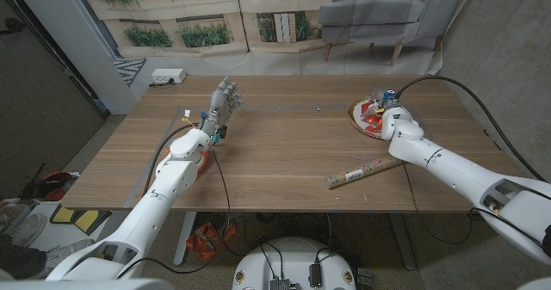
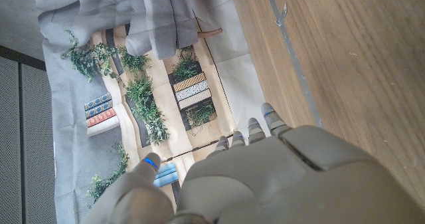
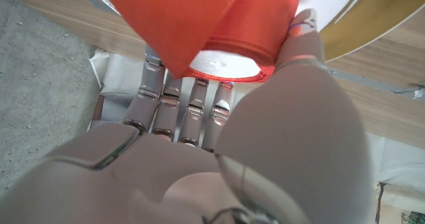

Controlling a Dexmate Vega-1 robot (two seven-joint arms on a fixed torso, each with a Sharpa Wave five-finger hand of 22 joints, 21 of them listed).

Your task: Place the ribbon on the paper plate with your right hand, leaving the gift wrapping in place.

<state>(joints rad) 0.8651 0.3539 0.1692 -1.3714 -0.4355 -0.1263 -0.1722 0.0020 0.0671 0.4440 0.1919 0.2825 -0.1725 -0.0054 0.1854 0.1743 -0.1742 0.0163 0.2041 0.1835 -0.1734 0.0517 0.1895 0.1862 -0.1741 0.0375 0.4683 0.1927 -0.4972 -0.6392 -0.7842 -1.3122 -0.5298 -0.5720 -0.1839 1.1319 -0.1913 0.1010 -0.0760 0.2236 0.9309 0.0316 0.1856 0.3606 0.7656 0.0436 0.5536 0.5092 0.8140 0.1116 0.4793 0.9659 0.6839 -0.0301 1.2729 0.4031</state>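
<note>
Ribbon (image 3: 219, 24), red with a white core, sits at the paper plate (image 1: 358, 118) near the bench's (image 1: 275, 161) far right edge, with the right hand's (image 1: 389, 109) thumb and fingers closed around it. Gift wrapping roll (image 1: 366, 171) lies near the front edge, apart from the plate. Left hand (image 1: 222, 102) hovers, fingers extended, holding nothing.

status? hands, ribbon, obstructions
Right hand holds the red ribbon over the paper plate. Left hand open, idle. Gift wrapping lies apart on the table; nothing in the way.
</note>
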